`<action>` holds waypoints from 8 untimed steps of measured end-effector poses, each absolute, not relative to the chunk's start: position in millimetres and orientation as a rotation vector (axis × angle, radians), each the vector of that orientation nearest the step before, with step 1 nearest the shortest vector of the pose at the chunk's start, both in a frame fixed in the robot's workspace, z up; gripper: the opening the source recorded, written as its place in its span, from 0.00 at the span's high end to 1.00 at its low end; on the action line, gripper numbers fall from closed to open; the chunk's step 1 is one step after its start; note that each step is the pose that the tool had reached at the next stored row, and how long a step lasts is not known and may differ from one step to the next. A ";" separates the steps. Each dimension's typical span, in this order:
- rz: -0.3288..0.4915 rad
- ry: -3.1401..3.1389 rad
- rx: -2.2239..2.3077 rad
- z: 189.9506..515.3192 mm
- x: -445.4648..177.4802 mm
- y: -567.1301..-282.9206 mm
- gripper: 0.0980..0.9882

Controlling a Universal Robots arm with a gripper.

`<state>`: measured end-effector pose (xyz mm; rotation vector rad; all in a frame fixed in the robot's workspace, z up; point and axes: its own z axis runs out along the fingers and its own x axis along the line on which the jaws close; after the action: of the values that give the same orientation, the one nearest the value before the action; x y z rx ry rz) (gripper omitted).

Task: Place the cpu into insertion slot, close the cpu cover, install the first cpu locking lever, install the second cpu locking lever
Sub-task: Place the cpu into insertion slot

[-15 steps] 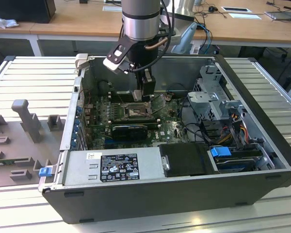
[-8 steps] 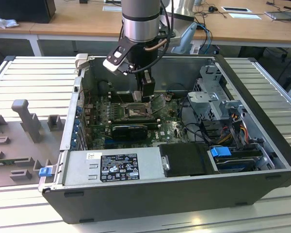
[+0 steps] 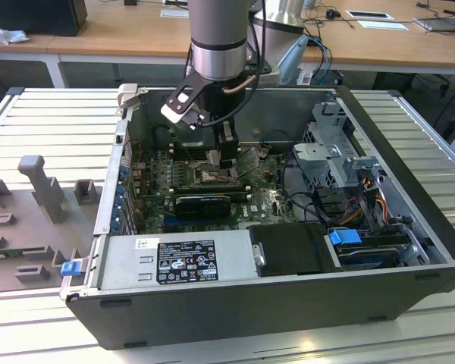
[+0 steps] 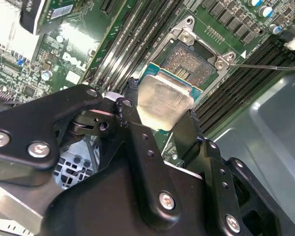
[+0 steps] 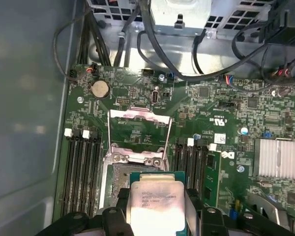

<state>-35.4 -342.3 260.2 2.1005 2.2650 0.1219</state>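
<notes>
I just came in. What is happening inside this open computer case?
A robot arm reaches into the open dark-grey computer case. Its black gripper is shut on the small flat silvery square cpu and holds it close over the square insertion slot, whose dark pin field is bare. The thin silvery cpu cover is swung open. The chip is not yet seated.

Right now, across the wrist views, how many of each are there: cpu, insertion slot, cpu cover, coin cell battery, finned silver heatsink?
cpu: 1
insertion slot: 1
cpu cover: 1
coin cell battery: 1
finned silver heatsink: 1
Total: 5
</notes>
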 end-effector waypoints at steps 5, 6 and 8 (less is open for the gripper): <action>0.120 2.230 2.136 249.9 -36.2 -339.5 0.52; 0.120 2.230 2.136 248.3 -37.0 -337.9 0.52; 0.121 2.230 2.136 242.5 -38.4 -327.7 0.52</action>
<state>-38.4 -327.7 242.5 2.1358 2.2300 0.1206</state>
